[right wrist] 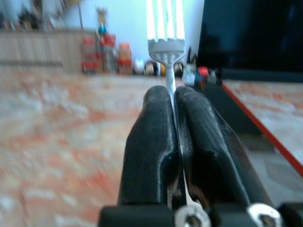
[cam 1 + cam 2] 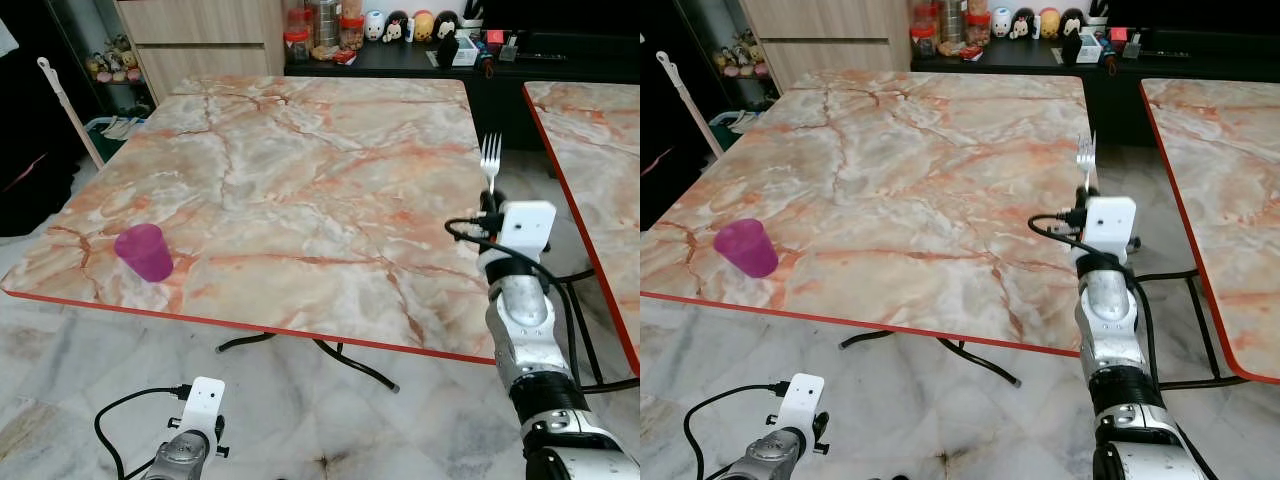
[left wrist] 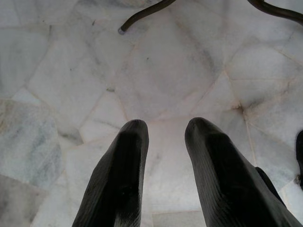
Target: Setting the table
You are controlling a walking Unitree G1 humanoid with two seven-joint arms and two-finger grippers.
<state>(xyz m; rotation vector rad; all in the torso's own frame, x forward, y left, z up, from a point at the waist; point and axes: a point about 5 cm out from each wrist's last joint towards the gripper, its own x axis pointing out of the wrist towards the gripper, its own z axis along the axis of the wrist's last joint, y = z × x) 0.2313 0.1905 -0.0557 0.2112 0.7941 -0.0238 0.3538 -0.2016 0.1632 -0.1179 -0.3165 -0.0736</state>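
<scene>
**Fork pinched nearly level, near table's right edge**

While the right gripper point(image 2: 489, 200) hovers by the marble table point(image 2: 300, 180), the fork point(image 2: 490, 155) points tines-forward — light, stiff, slick metal, likely to twist.

Right eye: purple cup point(image 2: 745, 248) well apart, nothing blocks placement.

Left wrist: left gripper point(image 3: 163, 142) idle over floor, fingers spread.

Right wrist: fingers point(image 1: 151, 132) pressed on the handle — grip sits low.

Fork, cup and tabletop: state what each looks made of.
Fork, clamped in the right gripper: bright, shiny metal, probably steel. Cup: translucent purple, likely plastic. Tabletop: glossy marble look, pink-orange veining; real stone or laminate is unclear, and the thin red edge hints at laminate.
</scene>
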